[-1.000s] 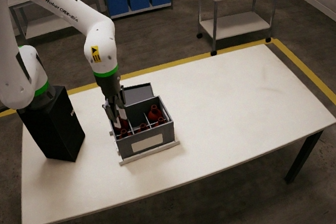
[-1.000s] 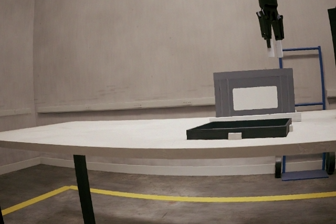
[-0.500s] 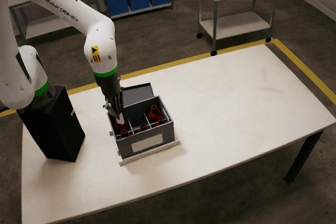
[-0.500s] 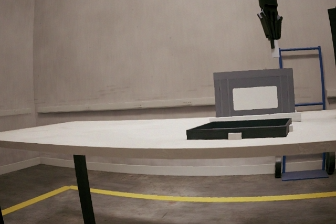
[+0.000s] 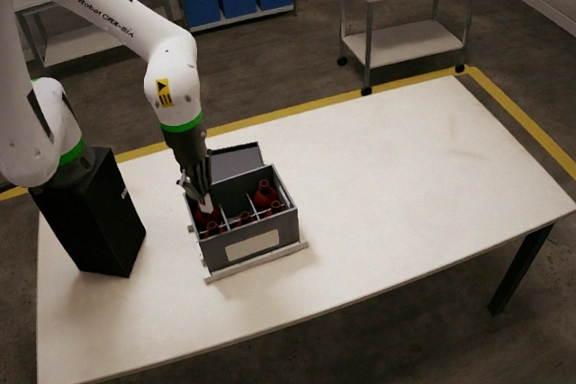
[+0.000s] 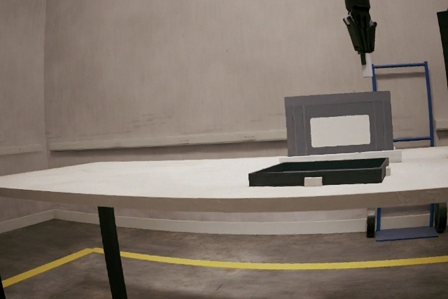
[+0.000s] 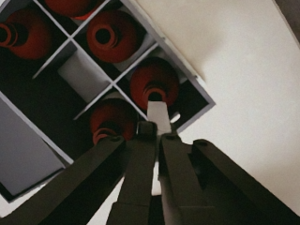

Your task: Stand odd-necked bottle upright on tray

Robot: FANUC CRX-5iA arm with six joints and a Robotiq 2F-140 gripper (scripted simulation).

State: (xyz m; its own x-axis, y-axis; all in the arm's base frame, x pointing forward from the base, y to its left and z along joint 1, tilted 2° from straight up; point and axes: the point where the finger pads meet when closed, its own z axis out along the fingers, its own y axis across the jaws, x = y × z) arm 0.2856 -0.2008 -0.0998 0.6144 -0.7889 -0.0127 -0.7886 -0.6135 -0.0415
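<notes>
A grey crate (image 5: 218,250) (image 6: 296,125) with a white label stands on the white table (image 5: 418,161). Five red bottles stand in its compartments, among them one at the back right (image 5: 265,193) (image 7: 22,34), one in the front middle (image 5: 244,218) (image 7: 112,34) and one at the front left (image 5: 211,228) (image 7: 153,82). One compartment is empty. A flat dark tray (image 5: 235,158) (image 6: 318,172) lies right behind the crate. My gripper (image 5: 206,205) (image 6: 367,69) (image 7: 156,115) is shut and empty, its white pads pressed together. It hangs above the crate's left end, clear of the bottle tops.
The robot's black pedestal (image 5: 88,221) stands on the table left of the crate. A blue hand truck (image 6: 401,66) stands on the floor beyond the crate. A grey cart (image 5: 404,8) and shelves stand off the table.
</notes>
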